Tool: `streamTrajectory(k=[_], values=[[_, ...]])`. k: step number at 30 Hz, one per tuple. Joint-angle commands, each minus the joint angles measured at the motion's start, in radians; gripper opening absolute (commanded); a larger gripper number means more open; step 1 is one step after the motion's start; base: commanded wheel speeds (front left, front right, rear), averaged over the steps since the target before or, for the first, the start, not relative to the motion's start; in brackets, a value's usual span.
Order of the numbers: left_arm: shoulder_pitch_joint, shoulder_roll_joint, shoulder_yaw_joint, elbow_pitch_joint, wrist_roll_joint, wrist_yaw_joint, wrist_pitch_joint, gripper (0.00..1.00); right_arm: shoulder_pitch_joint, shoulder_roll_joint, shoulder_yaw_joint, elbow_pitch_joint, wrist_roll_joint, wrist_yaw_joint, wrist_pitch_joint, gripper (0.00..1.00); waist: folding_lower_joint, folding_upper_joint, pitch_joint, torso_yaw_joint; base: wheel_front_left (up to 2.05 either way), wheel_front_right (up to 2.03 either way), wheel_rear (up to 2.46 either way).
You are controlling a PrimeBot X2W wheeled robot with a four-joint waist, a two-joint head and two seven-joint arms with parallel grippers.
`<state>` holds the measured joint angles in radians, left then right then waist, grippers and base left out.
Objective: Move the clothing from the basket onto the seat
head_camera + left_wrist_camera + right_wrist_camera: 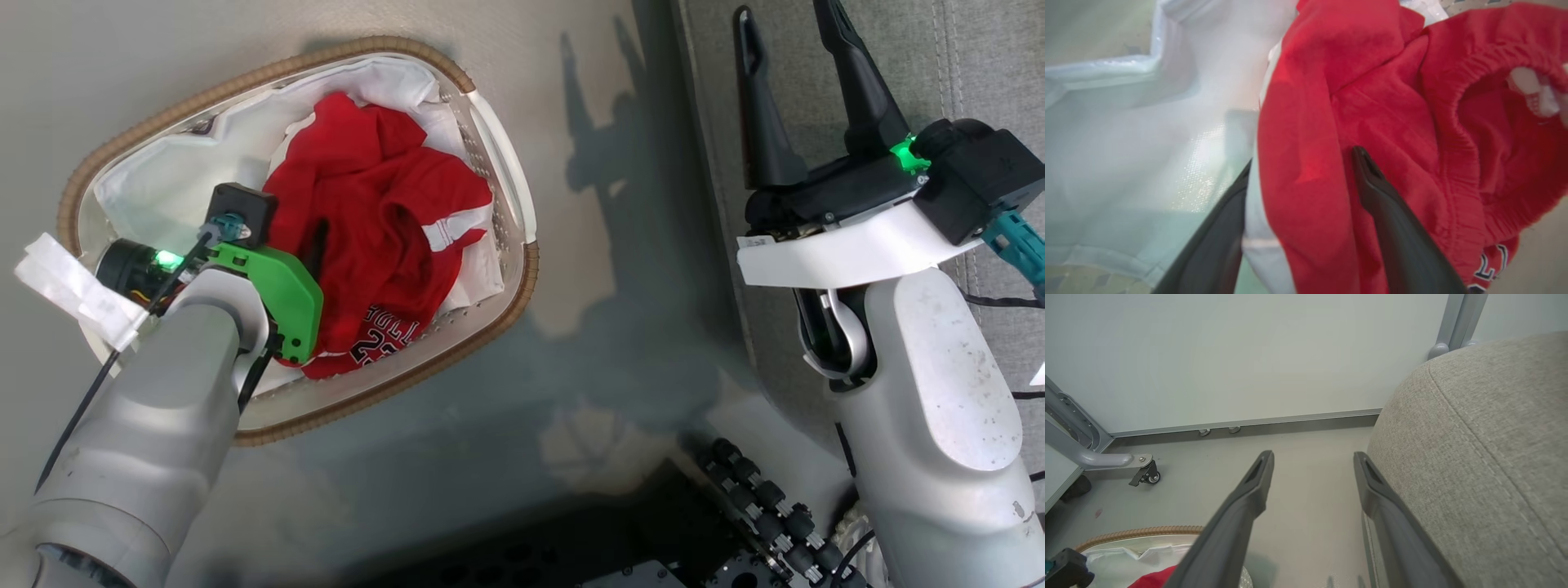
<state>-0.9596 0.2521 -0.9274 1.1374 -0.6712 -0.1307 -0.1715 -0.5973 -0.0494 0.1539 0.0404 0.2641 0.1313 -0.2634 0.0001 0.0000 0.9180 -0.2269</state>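
L gripper (1302, 163) in the basket (510, 175), fingers spread wide astride a fold of red clothing (1372, 81), not pinched. Wrist cam shows that fold, head cam the whole heap at the basket's right end. R gripper (1312, 457) wide open, empty, above floor (1208, 469) beside the sofa (1474, 437) edge.

The clothing (367, 220) lies heaped in the basket (513, 184) near the seat (980, 65).

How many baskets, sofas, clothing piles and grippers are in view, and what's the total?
basket: 1
sofa: 1
red clothing pile: 1
grippers: 2, the left gripper and the right gripper
Total: 5
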Motion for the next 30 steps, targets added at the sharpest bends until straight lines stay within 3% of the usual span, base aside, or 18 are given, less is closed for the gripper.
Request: streamTrajectory(k=[1, 2, 3, 4, 12, 16, 21, 30], values=[[0.000, 0.006, -0.017, -0.010, -0.011, 0.000, 0.002, 1.00, 0.012, -0.003, 0.003, 0.004, 0.005, -0.001, -0.002, 1.00, -0.0001, 0.0000, -0.008, -0.002, 0.00, 0.00, 0.00], [0.008, 0.009, -0.036, -0.018, -0.016, 0.000, 0.003, 0.78, 0.013, -0.003, 0.004, 0.009, 0.006, -0.001, -0.002, 1.00, -0.0001, 0.0000, -0.016, -0.002, 0.00, 0.00, 0.00], [0.015, 0.010, -0.053, -0.026, -0.021, 0.000, 0.000, 0.24, 0.014, -0.003, 0.005, 0.013, 0.006, -0.001, -0.002, 1.00, -0.0001, 0.0000, -0.022, -0.002, 0.00, 0.00, 0.00], [0.023, 0.011, -0.067, -0.033, -0.034, 0.000, -0.006, 0.00, 0.014, -0.003, 0.004, 0.017, 0.006, -0.001, -0.002, 1.00, -0.0001, 0.0000, -0.033, -0.002, 0.00, 0.00, 0.00], [0.083, -0.007, -0.125, -0.075, -0.104, 0.000, -0.073, 0.00, 0.038, -0.003, 0.010, 0.061, 0.002, -0.001, -0.002, 1.00, -0.0001, 0.0000, -0.155, 0.014, 0.00, 0.00, 0.00], [0.115, -0.020, -0.105, -0.089, -0.121, 0.000, -0.094, 0.00, 0.058, -0.003, 0.017, 0.092, -0.002, -0.001, -0.002, 1.00, -0.0001, 0.0000, -0.239, 0.026, 0.00, 0.00, 0.00], [0.179, -0.026, 0.012, -0.189, -0.094, 0.008, -0.093, 0.00, 0.097, -0.003, 0.016, 0.131, -0.013, -0.001, -0.002, 1.00, -0.0001, 0.0000, -0.348, 0.057, 0.00, 0.00, 0.00], [0.365, -0.057, 0.231, -0.413, 0.071, 0.026, -0.093, 0.00, 0.186, -0.004, 0.010, 0.201, 0.008, -0.001, -0.002, 1.00, -0.0001, 0.0000, -0.546, 0.118, 0.00, 0.00, 0.00]])
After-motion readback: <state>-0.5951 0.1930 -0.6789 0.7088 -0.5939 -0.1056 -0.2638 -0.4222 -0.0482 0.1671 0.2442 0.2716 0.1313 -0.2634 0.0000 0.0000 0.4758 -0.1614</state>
